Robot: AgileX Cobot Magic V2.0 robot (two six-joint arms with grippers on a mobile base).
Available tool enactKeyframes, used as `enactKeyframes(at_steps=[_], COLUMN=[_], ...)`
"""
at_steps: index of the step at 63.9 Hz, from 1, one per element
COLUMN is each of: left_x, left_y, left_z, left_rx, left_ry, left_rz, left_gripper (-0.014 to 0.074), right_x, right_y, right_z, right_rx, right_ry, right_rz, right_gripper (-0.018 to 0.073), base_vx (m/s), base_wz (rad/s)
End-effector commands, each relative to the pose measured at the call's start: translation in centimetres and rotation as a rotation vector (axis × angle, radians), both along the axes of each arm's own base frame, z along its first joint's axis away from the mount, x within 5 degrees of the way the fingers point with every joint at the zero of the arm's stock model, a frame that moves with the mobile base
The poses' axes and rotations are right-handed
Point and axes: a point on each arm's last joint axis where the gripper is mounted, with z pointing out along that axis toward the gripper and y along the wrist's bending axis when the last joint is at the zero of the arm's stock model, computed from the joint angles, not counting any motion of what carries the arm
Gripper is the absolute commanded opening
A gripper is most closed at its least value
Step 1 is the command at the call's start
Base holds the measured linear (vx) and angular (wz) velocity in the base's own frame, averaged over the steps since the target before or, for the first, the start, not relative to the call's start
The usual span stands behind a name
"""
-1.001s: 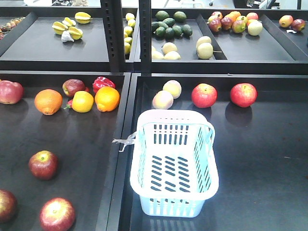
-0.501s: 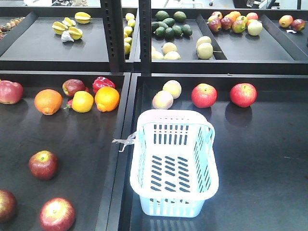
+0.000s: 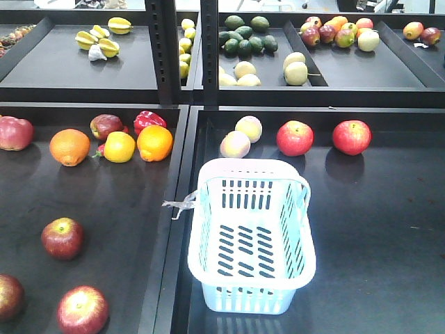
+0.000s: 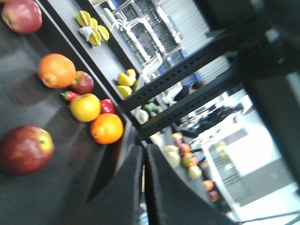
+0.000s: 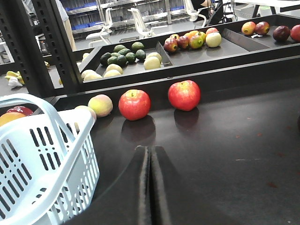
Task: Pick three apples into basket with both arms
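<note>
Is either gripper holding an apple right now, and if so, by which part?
Nothing is held. The left gripper and the right gripper are both shut with nothing between the fingers, and the basket has no apples in it.

- corner apple (image 3: 8, 298), front view bottom-left: cut by the left edge.
- bottom apple (image 3: 82, 310): base cut by the bottom edge.
- red fruit (image 3: 14, 132), far left: clipped by the left edge.
- small red item (image 3: 101, 148): mostly hidden behind the yellow fruit (image 3: 119, 147), kind unclear.
- basket (image 5: 47, 154), right wrist view: cut by left and bottom edges, hides most of an orange fruit (image 5: 8, 118).
- left gripper (image 4: 143, 149), right gripper (image 5: 150, 149): only fingers show, running off the bottom edge.
- left wrist background blurred, far tray fruit (image 4: 185, 157) unidentifiable.
</note>
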Motion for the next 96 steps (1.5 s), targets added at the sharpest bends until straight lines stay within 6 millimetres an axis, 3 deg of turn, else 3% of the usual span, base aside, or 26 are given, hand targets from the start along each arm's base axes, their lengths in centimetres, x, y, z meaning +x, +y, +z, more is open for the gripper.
enactKeyframes(at_steps=[1,12,29,37,45,54,63,76,87,96], left_x=[-0.1,-0.2,-0.1,-0.3,-1.1,-2.6,-2.9,-0.8,2.0,3.9], left_y=[0.4,0.6,-0.1,-0.9,-1.4,-1.5,-2.4,-4.3,-5.2,-4.9], left_z=[0.2,1.1,0.8,1.8,4.9,9.8,13.4,17.1,18.8,19.6], left_rx=[-0.147,-0.541,-0.782,-0.79,-0.636,-0.283,-0.062,0.215,0.498,0.498], left_ry=[-0.094,-0.162,-0.109,-0.077,-0.147,-0.298,-0.32,-0.258,-0.252,-0.257], left_rz=[0.041,0.045,-0.026,-0.114,-0.181,-0.186,-0.253,-0.473,-0.616,-0.592], left_gripper=[-0.0006,-0.0006,-0.0006,-0.0006,-0.0006,-0.0006,-0.0006,-0.0006,-0.0006,-0.0006], right_x=[0.0,0.0,0.0,0.0,0.0,0.0,0.0,0.0,0.0,0.0], right_y=[0.1,0.1,0.1,0.1,0.1,0.1,0.1,0.1,0.1,0.1], right_z=[0.5,0.5,0.5,0.5,0.5,0.5,0.5,0.5,0.5,0.5], right_rx=[-0.016,-0.016,-0.016,-0.016,-0.016,-0.016,-0.016,-0.016,-0.016,-0.016], right_ry=[-0.072,-0.072,-0.072,-0.072,-0.072,-0.072,-0.072,-0.072,-0.072,-0.072], right_rz=[0.006,0.006,0.006,0.006,0.006,0.006,0.006,0.006,0.006,0.006], right_gripper=[-0.0005,-0.0005,-0.0005,-0.0005,-0.0005,-0.0005,-0.0005,-0.0005,-0.0005,-0.0005], base_vx=[0.0,0.0,0.0,0.0,0.0,0.0,0.0,0.0,0.0,0.0], base_wz=[0.0,0.0,0.0,0.0,0.0,0.0,0.0,0.0,0.0,0.0])
